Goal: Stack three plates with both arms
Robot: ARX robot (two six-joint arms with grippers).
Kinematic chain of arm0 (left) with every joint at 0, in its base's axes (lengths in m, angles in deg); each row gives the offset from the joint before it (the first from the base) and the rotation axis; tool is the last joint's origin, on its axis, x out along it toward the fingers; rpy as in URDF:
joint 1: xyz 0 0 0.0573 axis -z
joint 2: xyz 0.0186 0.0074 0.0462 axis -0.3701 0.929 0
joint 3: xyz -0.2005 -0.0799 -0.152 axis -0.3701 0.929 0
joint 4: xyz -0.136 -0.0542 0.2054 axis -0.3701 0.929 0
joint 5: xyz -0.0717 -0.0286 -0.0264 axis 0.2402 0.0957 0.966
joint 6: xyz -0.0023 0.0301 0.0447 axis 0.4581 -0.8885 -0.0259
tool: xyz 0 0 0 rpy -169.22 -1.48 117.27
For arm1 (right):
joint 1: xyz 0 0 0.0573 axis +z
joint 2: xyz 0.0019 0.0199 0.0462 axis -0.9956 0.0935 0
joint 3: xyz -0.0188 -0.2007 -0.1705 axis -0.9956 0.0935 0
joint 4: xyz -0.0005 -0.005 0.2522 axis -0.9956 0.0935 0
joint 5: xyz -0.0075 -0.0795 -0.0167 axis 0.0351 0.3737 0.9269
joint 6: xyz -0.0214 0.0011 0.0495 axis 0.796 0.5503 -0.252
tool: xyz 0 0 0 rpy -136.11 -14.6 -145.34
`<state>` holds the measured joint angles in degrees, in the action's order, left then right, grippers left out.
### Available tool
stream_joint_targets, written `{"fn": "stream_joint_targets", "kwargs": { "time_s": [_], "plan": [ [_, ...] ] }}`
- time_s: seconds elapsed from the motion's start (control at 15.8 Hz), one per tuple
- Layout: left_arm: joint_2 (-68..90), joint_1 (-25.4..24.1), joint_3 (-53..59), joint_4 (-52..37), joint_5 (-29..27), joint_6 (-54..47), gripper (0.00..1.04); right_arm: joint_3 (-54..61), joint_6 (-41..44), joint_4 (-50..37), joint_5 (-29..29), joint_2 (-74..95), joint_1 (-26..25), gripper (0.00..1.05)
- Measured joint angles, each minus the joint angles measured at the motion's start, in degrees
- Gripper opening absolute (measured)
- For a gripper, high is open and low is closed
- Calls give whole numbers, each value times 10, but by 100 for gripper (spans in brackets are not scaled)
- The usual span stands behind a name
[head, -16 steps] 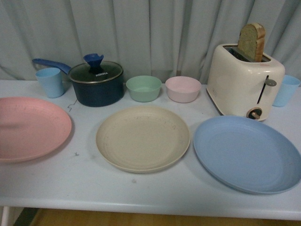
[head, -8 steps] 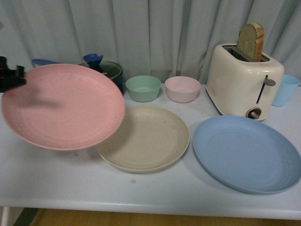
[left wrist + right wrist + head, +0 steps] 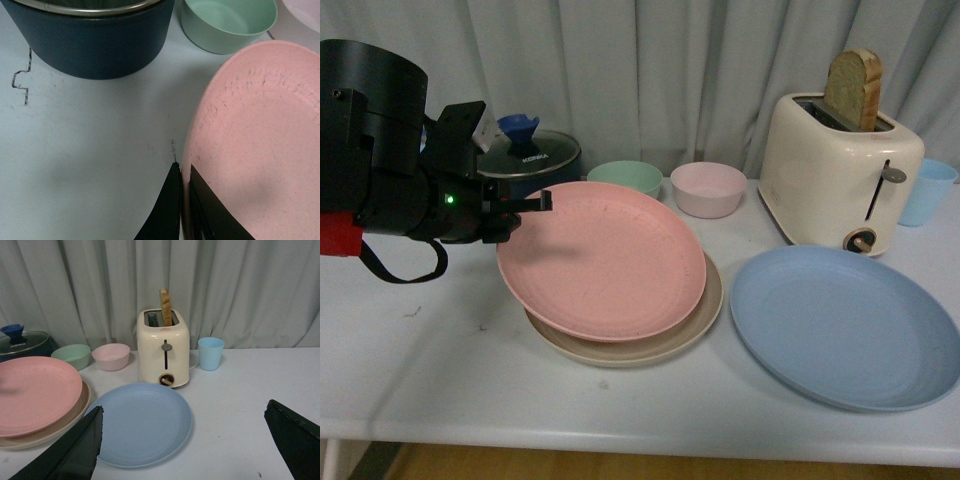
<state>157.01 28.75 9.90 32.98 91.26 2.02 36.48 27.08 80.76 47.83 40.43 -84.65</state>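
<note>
The pink plate (image 3: 605, 260) hangs slightly tilted over the beige plate (image 3: 665, 342), which lies at the table's middle. My left gripper (image 3: 520, 208) is shut on the pink plate's left rim; in the left wrist view its fingers (image 3: 172, 200) pinch the rim of the pink plate (image 3: 260, 145). The blue plate (image 3: 845, 325) lies flat at the right. My right gripper (image 3: 182, 432) is out of the front view; its wrist view shows it open, well back from the blue plate (image 3: 142, 422), with the pink plate (image 3: 35, 395) on the beige plate (image 3: 60, 427) to one side.
Behind the plates stand a dark pot with a lid (image 3: 530, 160), a green bowl (image 3: 625, 175), a pink bowl (image 3: 708, 188), a cream toaster with bread (image 3: 840, 170) and a light blue cup (image 3: 925, 190). The table's front edge (image 3: 640, 435) runs close below the plates.
My left arm has come into the front view and carried the pink plate rightward, from the table's left to above the beige plate. The other plates have not moved.
</note>
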Motion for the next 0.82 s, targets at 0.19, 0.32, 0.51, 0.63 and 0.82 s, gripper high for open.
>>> {"fn": "stream_joint_targets", "kwargs": {
  "time_s": [0.19, 0.32, 0.51, 0.63, 0.82],
  "plan": [
    [16, 1, -3, 2, 0, 12, 4, 0, 0, 0, 0, 0, 0, 98],
    [17, 1, -5, 2, 16, 38, 25, 0, 0, 0, 0, 0, 0, 98],
    [0, -2, 5, -38, 12, 69, 52, 0, 0, 0, 0, 0, 0, 98],
    [-19, -3, 19, -56, 10, 75, 61, 0, 0, 0, 0, 0, 0, 98],
    [-52, -3, 38, -74, 6, 79, 72, 0, 0, 0, 0, 0, 0, 98]
  ]
}}
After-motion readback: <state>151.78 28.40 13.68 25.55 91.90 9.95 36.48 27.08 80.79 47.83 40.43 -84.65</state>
